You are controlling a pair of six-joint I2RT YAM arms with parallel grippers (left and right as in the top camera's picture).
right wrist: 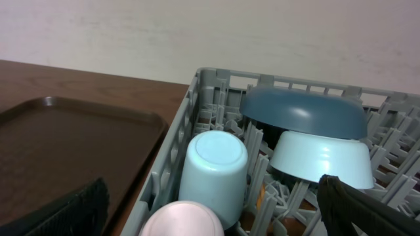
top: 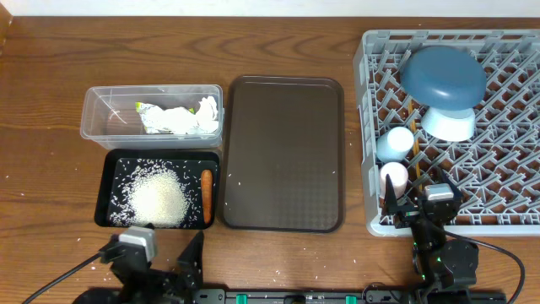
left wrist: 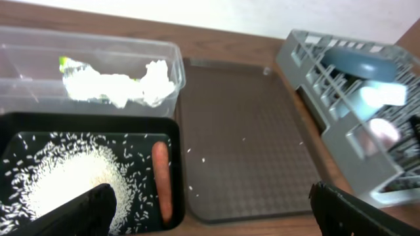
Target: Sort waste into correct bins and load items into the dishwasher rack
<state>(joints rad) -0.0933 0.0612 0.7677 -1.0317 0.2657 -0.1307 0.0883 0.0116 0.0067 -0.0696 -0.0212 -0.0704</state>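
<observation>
My left gripper [top: 164, 256] and right gripper [top: 415, 207] both have their fingers wide apart and hold nothing.

Just beyond my left gripper is the black tray [top: 110, 190], with the rice [top: 158, 196] and the carrot [top: 207, 192] in it. Behind it the clear tub [top: 101, 105] holds the tissue [top: 207, 114] and the wrapper [top: 152, 114]. The brown serving tray [top: 283, 152] lies in the middle. My right gripper is at the near edge of the rack [top: 506, 194]. Inside, upside down, are the pink cup [top: 393, 176], the light blue cup [top: 395, 142], the light blue bowl [top: 447, 124] and the dark blue dish [top: 443, 76]. The chopsticks [top: 414, 160] lie just beside the cups.
</observation>
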